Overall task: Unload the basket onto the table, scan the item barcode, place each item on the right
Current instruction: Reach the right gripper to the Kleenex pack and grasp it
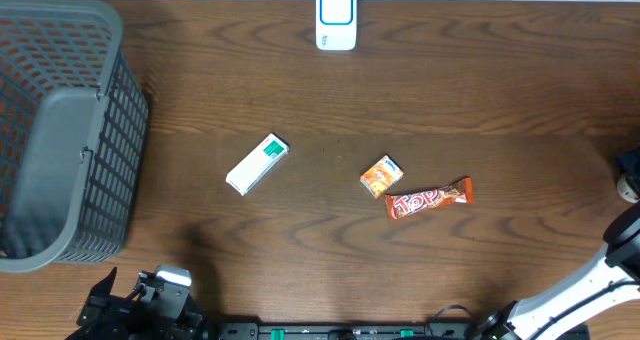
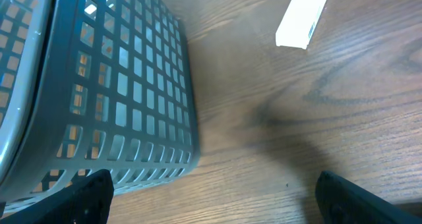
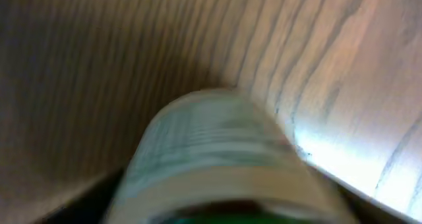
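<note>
1. The left claw [image 2: 214, 196] stands wide and empty near the grey plastic mesh basket [image 2: 99, 85] at the worktop's left edge. Leave it out of the way.
2. The right claw's state cannot be told. A blurred pale round container with a green band [image 3: 217, 158] fills its view, apparently at the worktop's right edge.
3. Confirm a firm grip before lifting.
4. Present the barcode squarely to the white-and-blue scanner [image 1: 336, 16] at the far edge.

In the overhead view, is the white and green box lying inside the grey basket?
No, the white and green box lies on the wooden table, outside the grey basket and apart from it.
</note>
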Robot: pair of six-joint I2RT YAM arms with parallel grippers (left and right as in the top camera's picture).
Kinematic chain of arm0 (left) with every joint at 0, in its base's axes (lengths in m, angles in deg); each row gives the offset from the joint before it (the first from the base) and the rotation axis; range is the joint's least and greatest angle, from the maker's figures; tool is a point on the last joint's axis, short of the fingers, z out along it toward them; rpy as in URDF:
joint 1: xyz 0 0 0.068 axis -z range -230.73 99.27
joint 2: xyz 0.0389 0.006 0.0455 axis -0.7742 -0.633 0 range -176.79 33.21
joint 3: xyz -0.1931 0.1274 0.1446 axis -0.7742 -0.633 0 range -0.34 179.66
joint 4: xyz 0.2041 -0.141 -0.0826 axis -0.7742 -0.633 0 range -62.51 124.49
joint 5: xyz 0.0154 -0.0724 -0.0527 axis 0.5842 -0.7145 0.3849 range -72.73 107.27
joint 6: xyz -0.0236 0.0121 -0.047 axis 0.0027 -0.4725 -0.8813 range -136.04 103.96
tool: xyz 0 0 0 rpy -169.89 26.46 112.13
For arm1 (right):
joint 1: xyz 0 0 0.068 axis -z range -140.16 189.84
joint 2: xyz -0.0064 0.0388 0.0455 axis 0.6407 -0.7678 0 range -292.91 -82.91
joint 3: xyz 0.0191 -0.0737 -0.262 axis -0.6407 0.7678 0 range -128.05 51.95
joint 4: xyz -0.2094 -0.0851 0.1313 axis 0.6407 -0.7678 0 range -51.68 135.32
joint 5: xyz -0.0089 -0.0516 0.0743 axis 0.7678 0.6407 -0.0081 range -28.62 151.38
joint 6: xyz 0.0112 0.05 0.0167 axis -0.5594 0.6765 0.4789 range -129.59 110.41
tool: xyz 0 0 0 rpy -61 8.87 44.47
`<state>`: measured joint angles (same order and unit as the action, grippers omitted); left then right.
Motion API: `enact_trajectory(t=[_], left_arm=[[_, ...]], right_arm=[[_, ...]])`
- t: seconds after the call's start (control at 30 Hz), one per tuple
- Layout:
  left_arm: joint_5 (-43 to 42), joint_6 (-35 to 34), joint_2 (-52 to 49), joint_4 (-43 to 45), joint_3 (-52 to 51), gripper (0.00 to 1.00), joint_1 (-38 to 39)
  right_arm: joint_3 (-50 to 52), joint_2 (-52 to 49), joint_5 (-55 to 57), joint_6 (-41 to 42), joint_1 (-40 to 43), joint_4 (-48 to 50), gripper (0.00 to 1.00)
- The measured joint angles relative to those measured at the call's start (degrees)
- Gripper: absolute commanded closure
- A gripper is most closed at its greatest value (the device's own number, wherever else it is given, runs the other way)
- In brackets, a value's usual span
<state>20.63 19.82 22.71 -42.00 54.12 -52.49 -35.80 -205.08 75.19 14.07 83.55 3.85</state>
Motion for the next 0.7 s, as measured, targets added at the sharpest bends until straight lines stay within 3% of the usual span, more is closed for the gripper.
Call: enact_trajectory(t=[0.23, 0.7], left_arm=[[0.0, 0.0, 0.0, 0.0, 0.0, 0.02, 0.0], [0.0, 0.0, 0.0, -0.02, 0.0, 0.02, 0.0]], right_arm=[[-3.76, -1.36, -2.82, 0.26, 0.07, -6.71, 0.01], [-40.5, -1.84, -9.57, -0.22, -4.28, -35.78, 0.01]])
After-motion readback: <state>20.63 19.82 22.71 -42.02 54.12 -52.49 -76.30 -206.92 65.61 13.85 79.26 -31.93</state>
